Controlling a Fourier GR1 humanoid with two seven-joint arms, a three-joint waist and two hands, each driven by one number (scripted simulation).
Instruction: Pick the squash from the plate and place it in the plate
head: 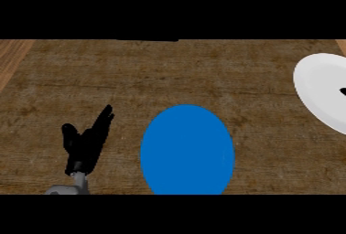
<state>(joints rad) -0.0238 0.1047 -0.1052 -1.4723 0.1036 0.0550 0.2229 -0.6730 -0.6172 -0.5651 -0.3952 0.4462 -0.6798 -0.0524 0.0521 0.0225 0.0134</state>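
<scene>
At your left, the left hand (86, 142) rests open near the lower edge, fingers straight and pointing up. Beside it lies the blue plate (187, 151), bare. Far right, the white plate (323, 89) runs off-frame; you can't see the squash or right hand.

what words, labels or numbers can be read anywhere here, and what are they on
None: no text, label, brand, number or sign shows in the head view.
blue plate: plain, no print.
white plate, cut by the right edge: plain; a small dark bit at that edge is not lettering that can be read.
wooden counter: grain only.
left robot hand: plain black, no marking.
</scene>
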